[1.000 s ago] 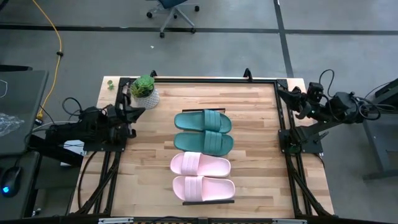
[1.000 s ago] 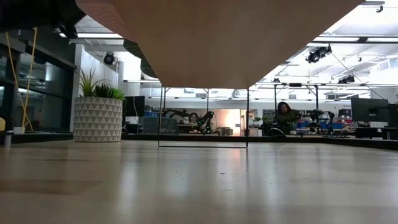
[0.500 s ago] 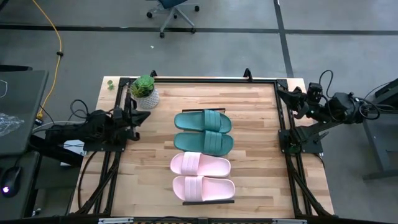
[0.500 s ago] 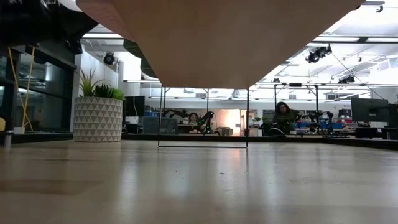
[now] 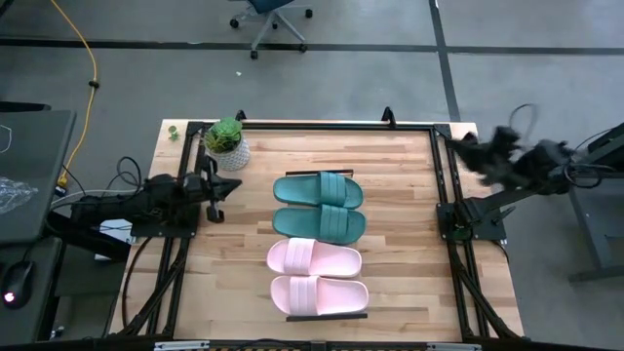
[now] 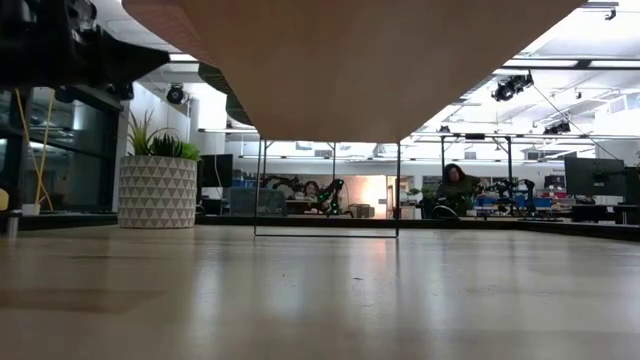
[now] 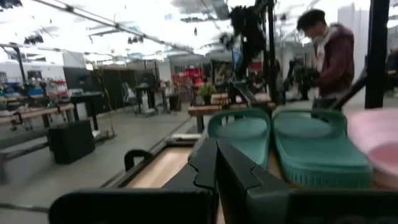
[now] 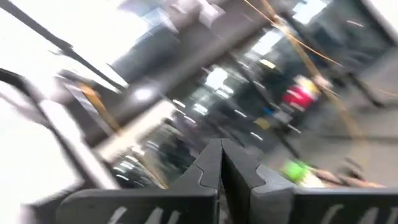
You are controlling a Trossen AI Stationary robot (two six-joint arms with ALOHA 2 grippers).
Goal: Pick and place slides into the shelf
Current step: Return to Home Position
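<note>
Slides in one column, high view: two dark teal green rubber slides [image 5: 318, 189] at the far end and two pale pink rubber slides [image 5: 314, 256] nearer. All lie side by side on the light-wood shelf with a thin black metal frame [image 5: 327, 316], mid butcher-block table [image 5: 400, 253]. Left gripper [image 5: 216, 187] sits at the table's left edge, near a potted green plant in a white patterned pot [image 5: 226, 141]. Right gripper [image 5: 466, 146] is at the far right edge, blurred.

Low view: shelf underside overhead.

Left wrist view: fingers [image 7: 202, 168] closed against each other, teal pair just ahead.

Right wrist view: fingers [image 8: 208, 165] closed together, surroundings blurred.
</note>
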